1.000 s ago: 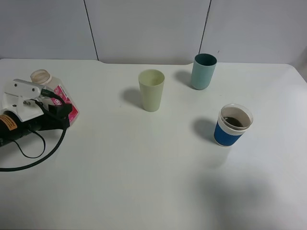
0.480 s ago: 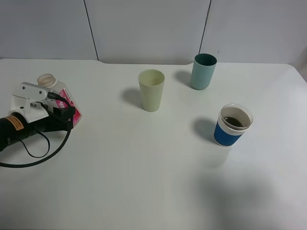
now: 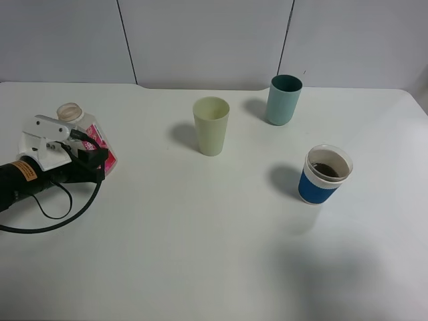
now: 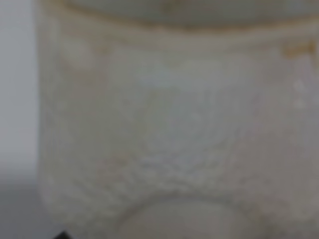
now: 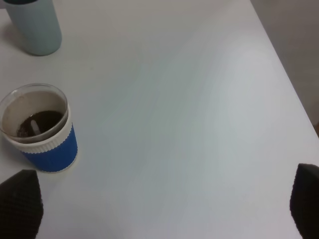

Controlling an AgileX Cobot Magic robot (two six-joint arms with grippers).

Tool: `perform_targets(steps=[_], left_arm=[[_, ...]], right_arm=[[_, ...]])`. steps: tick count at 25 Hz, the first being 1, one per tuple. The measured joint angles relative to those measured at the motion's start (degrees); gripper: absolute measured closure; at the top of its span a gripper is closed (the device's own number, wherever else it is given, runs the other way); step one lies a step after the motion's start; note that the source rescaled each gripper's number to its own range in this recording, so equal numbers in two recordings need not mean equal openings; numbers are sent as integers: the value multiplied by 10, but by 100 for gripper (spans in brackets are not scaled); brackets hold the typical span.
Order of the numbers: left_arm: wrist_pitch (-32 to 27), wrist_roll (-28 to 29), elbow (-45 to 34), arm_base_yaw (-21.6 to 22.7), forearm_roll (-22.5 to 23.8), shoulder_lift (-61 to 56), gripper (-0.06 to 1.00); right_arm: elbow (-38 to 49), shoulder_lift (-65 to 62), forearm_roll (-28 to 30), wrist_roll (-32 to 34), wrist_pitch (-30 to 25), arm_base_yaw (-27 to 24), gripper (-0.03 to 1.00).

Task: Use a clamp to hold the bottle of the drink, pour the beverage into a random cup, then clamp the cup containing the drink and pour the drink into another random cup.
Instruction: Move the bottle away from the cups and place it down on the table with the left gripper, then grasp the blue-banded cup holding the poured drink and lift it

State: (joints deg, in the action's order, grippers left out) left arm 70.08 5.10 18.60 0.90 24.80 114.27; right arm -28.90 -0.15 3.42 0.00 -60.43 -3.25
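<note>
At the table's left edge my left gripper (image 3: 88, 155) is shut on the bottle (image 3: 85, 127), whose round neck points up and away. The left wrist view is filled with the blurred whitish bottle (image 4: 174, 124). The blue-banded cup (image 3: 324, 175) stands on the right with dark beverage (image 3: 326, 170) in it. The teal cup (image 3: 283, 100) stands behind it, farther back. In the right wrist view my right gripper (image 5: 162, 209) is open, with its black fingertips (image 5: 20, 201) wide apart near the blue-banded cup (image 5: 42, 129), the beverage (image 5: 40, 122) and the teal cup (image 5: 32, 25). The right arm is outside the high view.
A pale yellow-green cup (image 3: 211, 126) stands at the middle back. A black cable (image 3: 47, 217) loops from the left arm onto the white table (image 3: 200, 254). The table's right edge (image 5: 286, 79) runs close to the right gripper.
The left gripper has carried the bottle a little to the right and toward the table's middle, and the bottle stands more upright. The cups have not moved.
</note>
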Motion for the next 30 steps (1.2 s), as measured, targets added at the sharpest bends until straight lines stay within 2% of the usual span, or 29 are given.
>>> perform_targets(steps=[3,4,5,7,9,11,14,24,30], left_arm=[[0,-3,0,0,1,0,92],[0,-3,0,0,1,0,85],[0,-3,0,0,1,0,72],[0,-3,0,0,1,1,37],[0,-3,0,0,0,2,11],[0,-3,0,0,0,2,0],[0,-2,0,0,0,2,-4],[-2,18,-3,0,0,-5,-4],[-3,16,-46,0,-5,-58,-4]], right_arm=[[0,0,0,0,0,0,-3],[0,0,0,0,0,0,-3],[0,0,0,0,0,0,-3],[0,0,0,0,0,0,-3],[0,0,0,0,0,0,-3],[0,0,0,0,0,0,-3],[0,0,0,0,0,0,-3],[0,0,0,0,0,0,-3],[0,0,0,0,0,0,-3]])
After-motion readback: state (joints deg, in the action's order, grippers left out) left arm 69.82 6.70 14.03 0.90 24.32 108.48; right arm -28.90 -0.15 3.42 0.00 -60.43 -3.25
